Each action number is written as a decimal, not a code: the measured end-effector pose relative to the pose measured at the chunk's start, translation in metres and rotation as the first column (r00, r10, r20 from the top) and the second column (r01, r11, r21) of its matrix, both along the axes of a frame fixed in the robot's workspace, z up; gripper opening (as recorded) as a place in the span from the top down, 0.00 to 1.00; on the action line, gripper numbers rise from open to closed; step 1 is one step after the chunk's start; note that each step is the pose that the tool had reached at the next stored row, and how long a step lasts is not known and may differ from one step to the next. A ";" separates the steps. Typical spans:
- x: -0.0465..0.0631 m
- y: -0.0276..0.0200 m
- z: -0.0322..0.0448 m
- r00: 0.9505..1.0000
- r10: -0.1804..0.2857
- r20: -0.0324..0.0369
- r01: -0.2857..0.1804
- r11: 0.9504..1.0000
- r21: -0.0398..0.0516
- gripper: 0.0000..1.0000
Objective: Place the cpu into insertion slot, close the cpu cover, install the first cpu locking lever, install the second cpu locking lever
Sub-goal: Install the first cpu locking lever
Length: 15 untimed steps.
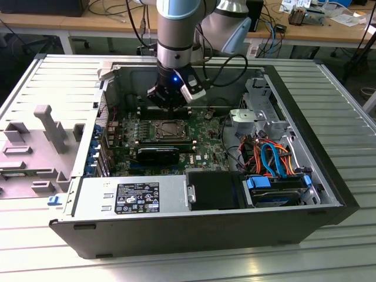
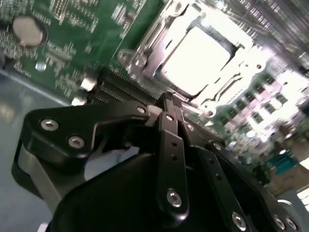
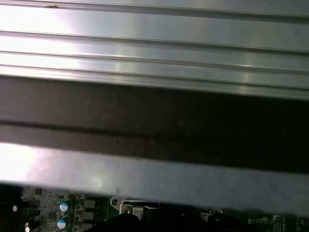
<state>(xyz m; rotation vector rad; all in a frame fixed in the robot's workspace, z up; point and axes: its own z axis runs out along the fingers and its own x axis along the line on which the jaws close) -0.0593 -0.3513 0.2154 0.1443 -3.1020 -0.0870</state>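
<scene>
Hovering over the board: gripper point(image 1: 170, 101) sits just behind the socket point(image 1: 170, 130), tips low and close to its rear edge. Jaws pressed together, pinching nothing, per second wrist view (gripper point(image 2: 166, 104)). Cpu point(image 2: 195, 60) lies seated in the socket just ahead of the fingertips, cover point(image 2: 145, 48) down flat around it, grey top showing through the cut-out. Levers: can't tell from these views whether either is latched. Cover edge nearest the jaws runs crosswise to them.
</scene>
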 end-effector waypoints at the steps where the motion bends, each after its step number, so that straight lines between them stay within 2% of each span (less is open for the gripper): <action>1: 0.000 -0.0085 -0.0004 1.000 0.000 0.000 0.000 1.000 0.002 0.89; 3: 0.002 -0.0213 -0.0015 1.000 0.000 -0.002 0.000 1.000 0.002 0.89; 5: 0.005 -0.0297 -0.0022 1.000 0.000 -0.006 0.000 1.000 0.002 0.89; 6: 0.007 -0.0312 -0.0025 1.000 0.000 -0.007 0.000 1.000 0.001 0.89; 7: 0.014 -0.0315 0.0001 1.000 -0.001 -0.008 0.000 0.998 -0.058 0.89; 8: 0.014 -0.0315 0.0035 1.000 -0.001 -0.008 0.000 0.998 -0.058 0.89; 10: 0.014 -0.0315 0.0289 1.000 0.000 -0.008 0.000 0.998 -0.056 0.89; 15: 0.014 -0.0315 0.0291 1.000 0.000 -0.008 0.000 0.999 -0.054 0.89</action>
